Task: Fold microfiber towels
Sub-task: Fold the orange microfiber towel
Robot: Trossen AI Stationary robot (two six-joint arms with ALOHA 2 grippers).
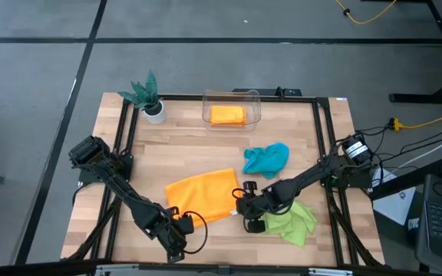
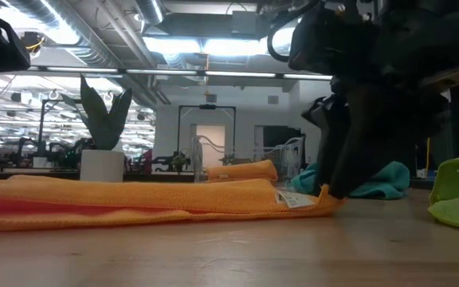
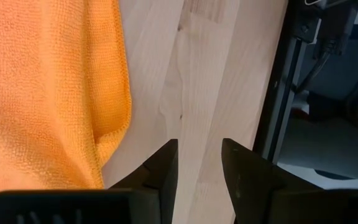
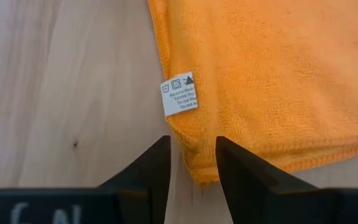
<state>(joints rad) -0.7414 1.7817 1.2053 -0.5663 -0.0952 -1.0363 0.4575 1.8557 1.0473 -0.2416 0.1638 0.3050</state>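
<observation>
While the big orange towel [image 1: 203, 195] is lying flat near the middle of the wooden worktop [image 1: 183, 146], the right tool [image 1: 246, 205] is sitting at that towel's corner on the side toward the lime green towel [image 1: 294, 222]. In the right wrist view its two dark fingers [image 4: 148, 171] are standing a narrow gap apart, straddling the hemmed corner just below the white care label [image 4: 180, 93]; the cloth is lying between them, but whether they are actually pinching it I cannot tell. In the low view the same tool [image 2: 337, 191] is coming down onto the end of the orange towel [image 2: 134, 199], which shows there as a low double layer.

The left tool [image 1: 181, 228] is hovering at the opposite near corner of the orange towel. Its fingers [image 3: 160, 174] are standing slightly apart over bare wood just beside the cloth's edge [image 3: 55, 93], gripping nothing.

Beyond the orange towel, the teal-blue towel [image 1: 266, 159] is lying crumpled, and further back a second orange towel [image 1: 227, 115] is resting folded inside a clear bin [image 1: 255, 103]. A small plant in a white pot [image 1: 150, 100] is standing at the far corner from the orange towel, on the left arm's side.
</observation>
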